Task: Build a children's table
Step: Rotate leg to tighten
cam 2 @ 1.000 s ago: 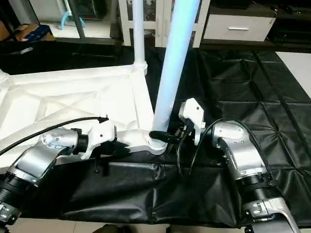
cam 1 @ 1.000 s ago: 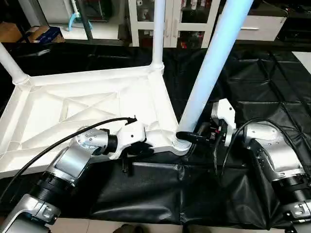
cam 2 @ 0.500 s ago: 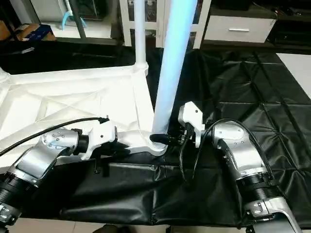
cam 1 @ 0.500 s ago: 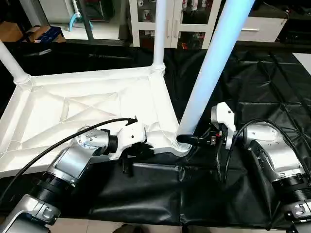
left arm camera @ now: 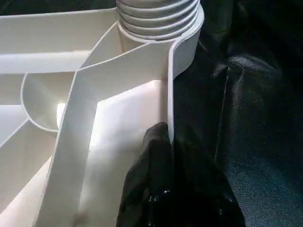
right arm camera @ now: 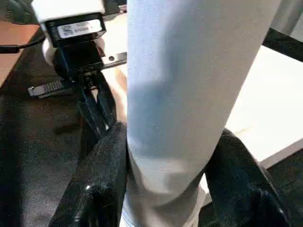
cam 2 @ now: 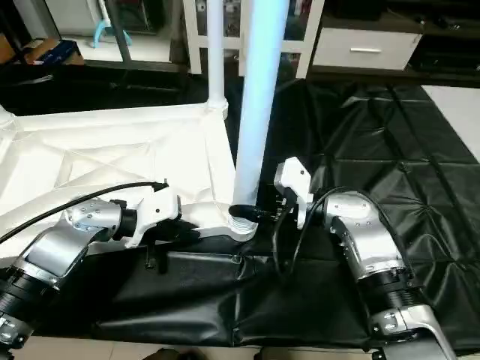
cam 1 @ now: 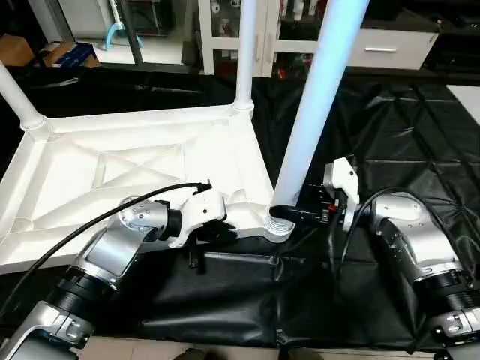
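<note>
Two grips: left gripper (cam 1: 214,234) pinching tabletop (cam 1: 112,169) rim, right gripper (right arm camera: 161,156) clasping leg (cam 1: 311,112).

My tabletop (cam 1: 142,169) lies upside down on the black sheet, white plastic, its X-ribbed underside facing up, with raised rims running to round sockets at the corners. Three white tube legs stand in it. One leg (cam 1: 16,101) rises from the far left corner, leaning outward. A second leg (cam 1: 245,52) stands upright in the far right corner socket. The third leg (cam 1: 311,112), thickest in my view and nearest to me, rises from the near right socket (cam 1: 279,223), leaning slightly to the right; its ribbed, threaded base (left arm camera: 158,16) sits in that socket's collar.
</note>
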Controlling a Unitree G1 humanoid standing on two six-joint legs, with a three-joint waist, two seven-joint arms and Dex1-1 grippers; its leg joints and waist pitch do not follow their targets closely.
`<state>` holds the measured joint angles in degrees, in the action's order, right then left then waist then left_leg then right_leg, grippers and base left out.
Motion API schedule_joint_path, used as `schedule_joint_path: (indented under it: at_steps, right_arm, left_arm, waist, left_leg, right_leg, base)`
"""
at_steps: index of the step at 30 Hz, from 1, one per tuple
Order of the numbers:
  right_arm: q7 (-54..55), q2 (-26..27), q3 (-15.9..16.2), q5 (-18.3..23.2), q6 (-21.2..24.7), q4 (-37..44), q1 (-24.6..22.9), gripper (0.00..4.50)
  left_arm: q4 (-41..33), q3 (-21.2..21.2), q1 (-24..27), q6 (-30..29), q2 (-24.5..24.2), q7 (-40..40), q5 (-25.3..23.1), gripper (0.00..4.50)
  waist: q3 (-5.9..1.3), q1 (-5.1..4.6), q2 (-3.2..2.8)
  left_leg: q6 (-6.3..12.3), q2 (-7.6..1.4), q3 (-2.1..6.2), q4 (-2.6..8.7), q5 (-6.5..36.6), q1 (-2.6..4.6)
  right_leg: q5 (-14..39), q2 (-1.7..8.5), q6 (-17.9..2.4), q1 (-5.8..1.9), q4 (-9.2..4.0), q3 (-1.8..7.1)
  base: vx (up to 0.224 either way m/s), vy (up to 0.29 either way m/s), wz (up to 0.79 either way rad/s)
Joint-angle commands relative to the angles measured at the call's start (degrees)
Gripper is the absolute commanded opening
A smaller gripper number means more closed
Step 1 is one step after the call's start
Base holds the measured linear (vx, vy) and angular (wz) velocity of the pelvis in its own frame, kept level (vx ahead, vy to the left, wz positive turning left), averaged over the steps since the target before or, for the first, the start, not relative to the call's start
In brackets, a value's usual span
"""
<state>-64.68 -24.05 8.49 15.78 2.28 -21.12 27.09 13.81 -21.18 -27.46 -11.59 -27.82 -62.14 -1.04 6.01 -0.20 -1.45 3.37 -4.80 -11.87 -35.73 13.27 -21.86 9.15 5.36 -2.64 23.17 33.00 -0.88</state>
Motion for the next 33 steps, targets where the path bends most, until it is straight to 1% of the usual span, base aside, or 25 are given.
schedule_joint_path:
  at_steps: [1, 2, 3, 4, 5, 6, 8, 9, 10, 11, 13, 14, 16, 17, 18, 19, 20, 21, 22, 23, 27, 28, 30, 33]
  right_arm:
    - [5.44, 0.53, 0.24, -3.71, 1.02, -1.04, -2.36, 1.89]
    - [7.40, 1.43, 0.32, -4.40, 1.03, -0.42, -3.37, 1.89]
    - [7.40, 1.43, 0.32, -4.40, 1.03, -0.42, -3.37, 1.88]
    - [8.13, 1.81, 0.20, -4.55, 1.11, -0.30, -3.65, 1.88]
    - [9.65, 2.38, 0.00, -4.91, 1.10, -0.33, -3.99, 1.88]
    - [11.51, 3.07, -0.23, -5.35, 1.04, -0.40, -4.39, 1.88]
    - [15.91, 4.65, -0.91, -6.25, 0.79, -0.72, -5.12, 1.88]
    - [16.96, 5.03, -1.11, -6.41, 0.79, -0.80, -5.26, 1.88]
    - [20.07, 6.09, -1.68, -6.95, 0.77, -1.04, -5.60, 1.88]
    - [21.77, 6.62, -1.98, -7.28, 0.77, -1.17, -5.74, 1.88]
    - [28.23, 8.79, -3.24, -8.35, 1.34, -2.09, -5.69, 1.88]
    - [32.47, 10.38, -4.02, -9.02, 1.57, -3.00, -5.37, 1.88]
    - [38.33, 12.60, -4.82, -10.30, 1.65, -4.18, -4.83, 1.88]
    - [42.05, 14.01, -5.15, -11.40, 1.91, -4.66, -4.64, 1.88]
    - [43.59, 14.59, -5.28, -11.88, 2.04, -4.84, -4.56, 1.88]
    - [46.39, 15.80, -5.57, -12.39, 2.55, -5.04, -4.56, 1.88]
    - [49.10, 16.97, -5.80, -12.88, 3.20, -5.16, -4.62, 1.88]
    - [50.91, 18.07, -6.08, -12.85, 3.65, -5.31, -4.66, 1.88]
    - [51.27, 18.27, -6.06, -12.92, 3.74, -5.36, -4.65, 1.88]
    - [52.68, 19.07, -5.93, -13.25, 4.07, -5.61, -4.58, 1.88]
    - [55.07, 19.80, -5.32, -14.41, 3.08, -5.88, -4.12, 1.88]
    - [55.18, 19.88, -5.36, -14.38, 2.91, -6.00, -3.97, 1.88]
    - [55.73, 20.17, -5.77, -14.14, 1.75, -6.06, -3.57, 1.88]
    - [52.78, 20.01, -5.33, -13.07, -0.24, -5.49, -3.00, 1.88]
  left_arm:
    - [0.91, -2.27, 1.50, -1.00, 0.98, 0.60, -1.32, 0.00]
    - [1.18, -1.96, 1.09, -1.09, 1.66, 1.68, -1.46, 0.00]
    - [1.18, -1.96, 1.09, -1.09, 1.66, 1.68, -1.46, 0.00]
    - [1.25, -1.86, 0.94, -1.14, 1.91, 2.03, -1.50, 0.00]
    - [1.44, -1.60, 0.67, -1.13, 2.40, 2.95, -1.66, 0.00]
    - [1.84, -1.30, 0.29, -1.20, 2.98, 4.07, -1.88, 0.00]
    - [2.78, -0.53, -0.58, -1.65, 4.25, 6.49, -2.30, 0.00]
    - [2.96, -0.36, -0.78, -1.85, 4.53, 6.98, -2.37, 0.00]
    - [3.28, -0.01, -1.23, -2.44, 5.16, 7.90, -2.40, 0.00]
    - [3.36, 0.09, -1.41, -2.77, 5.41, 8.14, -2.34, 0.00]
    - [3.15, 0.33, -1.87, -3.93, 6.27, 8.73, -2.10, 0.00]
    - [2.80, 0.57, -2.11, -4.70, 7.00, 9.36, -1.96, 0.00]
    - [2.20, 0.86, -2.43, -5.85, 8.24, 10.48, -1.84, 0.00]
    - [1.87, 0.93, -2.62, -6.53, 9.10, 11.44, -2.03, 0.00]
    - [1.74, 0.95, -2.69, -6.81, 9.45, 11.85, -2.12, 0.00]
    - [1.79, 1.01, -2.87, -7.04, 10.21, 12.78, -2.39, 0.00]
    - [1.87, 1.11, -3.01, -7.18, 10.95, 13.74, -2.61, 0.00]
    - [1.99, 1.23, -3.13, -7.14, 11.54, 14.66, -2.73, 0.00]
    - [2.03, 1.24, -3.16, -7.12, 11.68, 14.80, -2.72, 0.00]
    - [2.22, 1.28, -3.27, -7.02, 12.23, 15.31, -2.61, 0.00]
    - [1.96, 1.06, -2.91, -7.32, 12.10, 15.38, -3.11, 0.00]
    - [1.86, 1.06, -2.77, -7.36, 11.95, 15.35, -3.20, 0.00]
    - [1.32, 1.23, -2.27, -7.73, 11.54, 15.20, -3.40, 0.00]
    - [1.07, 1.45, -2.04, -8.00, 11.14, 15.00, -3.56, 0.00]
  waist:
    - [-3.25, -0.09, 0.05]
    - [-3.07, -0.17, 0.09]
    - [-2.95, -0.37, 0.21]
    - [-2.90, -0.46, 0.26]
    - [-2.85, -0.69, 0.36]
    - [-2.69, -0.89, 0.35]
    - [-2.60, -1.26, 0.30]
    - [-2.57, -1.36, 0.37]
    - [-2.52, -1.43, 0.39]
    - [-2.44, -1.45, 0.39]
    - [-2.29, -1.62, 0.43]
    - [-2.23, -1.95, 0.22]
    - [-2.20, -2.15, 0.17]
    - [-2.19, -2.43, 0.14]
    - [-2.18, -2.86, 0.14]
    - [-2.37, -3.06, 0.27]
    - [-2.37, -3.10, 0.14]
    - [-2.49, -3.14, 0.08]
    - [-2.49, -3.12, 0.04]
    - [-2.42, -2.97, 0.16]
    - [-2.43, -3.01, 0.15]
    - [-2.43, -3.01, 0.21]
    - [-2.43, -2.97, 0.15]
    - [-2.47, -2.97, 0.17]
  left_leg:
    - [1.14, -8.37, 4.03, 6.75, 14.19, 1.97]
    - [-0.17, -8.41, 4.11, 7.03, 16.20, 2.03]
    - [-1.46, -8.33, 4.21, 7.17, 18.96, 2.06]
    - [-2.08, -8.26, 4.31, 7.21, 20.30, 2.06]
    - [-3.05, -8.19, 4.48, 7.27, 22.61, 2.07]
    - [-3.88, -8.14, 4.57, 7.31, 24.74, 2.22]
    - [-5.11, -8.09, 4.85, 7.46, 26.70, 2.13]
    - [-5.59, -8.02, 4.95, 7.50, 28.01, 2.21]
    - [-5.86, -8.03, 5.01, 7.56, 28.42, 2.18]
    - [-6.17, -7.91, 5.00, 7.57, 29.60, 2.33]
    - [-6.32, -7.87, 5.25, 7.66, 31.03, 2.14]
    - [-7.11, -7.84, 5.51, 7.78, 32.94, 2.13]
    - [-7.63, -7.82, 5.64, 7.99, 33.80, 2.01]
    - [-8.11, -7.78, 5.64, 8.10, 34.26, 2.01]
    - [-8.21, -7.62, 5.58, 7.99, 35.01, 2.07]
    - [-7.90, -7.61, 5.63, 8.03, 34.70, 1.99]
    - [-7.79, -7.64, 5.61, 8.05, 34.10, 1.91]
    - [-7.43, -7.70, 5.49, 8.07, 32.35, 1.76]
    - [-7.28, -7.76, 5.39, 8.11, 31.62, 1.71]
    - [-6.86, -7.84, 5.13, 8.13, 30.00, 1.67]
    - [-6.70, -7.87, 4.98, 8.21, 28.98, 1.61]
    - [-6.67, -7.87, 4.93, 8.19, 28.83, 1.64]
    - [-6.47, -7.92, 4.87, 8.19, 28.12, 1.60]
    - [-5.85, -8.01, 4.79, 8.10, 26.60, 1.51]
  right_leg:
    - [12.49, 4.23, -13.61, -1.41, -2.83, 2.18]
    - [13.73, 4.14, -12.95, -1.17, -2.93, 2.24]
    - [16.04, 4.18, -12.30, -1.10, -3.11, 2.29]
    - [17.52, 4.25, -11.88, -1.06, -3.23, 2.32]
    - [20.13, 4.32, -11.05, -0.93, -3.40, 2.40]
    - [22.79, 4.29, -10.12, -0.56, -3.68, 2.48]
    - [24.24, 4.22, -9.22, -0.33, -3.75, 2.50]
    - [25.21, 4.15, -8.45, -0.17, -3.87, 2.49]
    - [25.44, 4.15, -8.19, -0.12, -3.88, 2.53]
    - [26.63, 4.12, -7.55, 0.18, -4.12, 2.58]
    - [28.93, 4.28, -6.66, 0.24, -4.29, 2.59]
    - [29.54, 4.05, -6.03, 0.46, -4.32, 2.47]
    - [29.05, 3.99, -5.95, 0.53, -4.22, 2.40]
    - [28.68, 3.90, -5.77, 0.68, -4.19, 2.34]
    - [28.72, 3.85, -5.52, 0.85, -4.44, 2.32]
    - [27.97, 3.89, -5.36, 0.71, -4.37, 2.27]
    - [27.01, 3.99, -5.56, 0.76, -4.34, 2.37]
    - [24.59, 4.04, -5.98, 0.67, -4.31, 2.46]
    - [23.47, 4.01, -6.21, 0.69, -4.29, 2.53]
    - [21.05, 4.02, -6.93, 0.67, -4.16, 2.59]
    - [19.15, 4.03, -7.41, 0.49, -4.02, 2.61]
    - [18.95, 4.04, -7.48, 0.48, -4.02, 2.61]
    - [18.23, 4.20, -7.79, 0.36, -4.00, 2.71]
    - [17.12, 4.36, -8.38, 0.14, -3.98, 2.85]
  base:
    - [0.000, 0.000, 0.00]
    - [0.000, 0.000, 0.00]
    - [0.000, 0.000, 0.00]
    - [0.000, 0.000, 0.00]
    - [0.000, 0.000, 0.00]
    - [0.000, 0.000, 0.00]
    - [0.000, 0.000, 0.00]
    - [0.000, 0.000, 0.00]
    - [0.000, 0.000, 0.00]
    - [0.000, 0.000, 0.00]
    - [0.000, 0.000, 0.00]
    - [0.000, 0.000, 0.00]
    - [0.000, 0.000, 0.00]
    - [0.000, 0.000, 0.00]
    - [0.000, 0.000, 0.00]
    - [0.000, 0.000, 0.00]
    - [0.000, 0.000, 0.00]
    - [0.000, 0.000, 0.00]
    - [0.000, 0.000, 0.00]
    - [0.000, 0.000, 0.00]
    - [0.000, 0.000, 0.00]
    - [0.000, 0.000, 0.00]
    - [0.000, 0.000, 0.00]
    - [0.000, 0.000, 0.00]
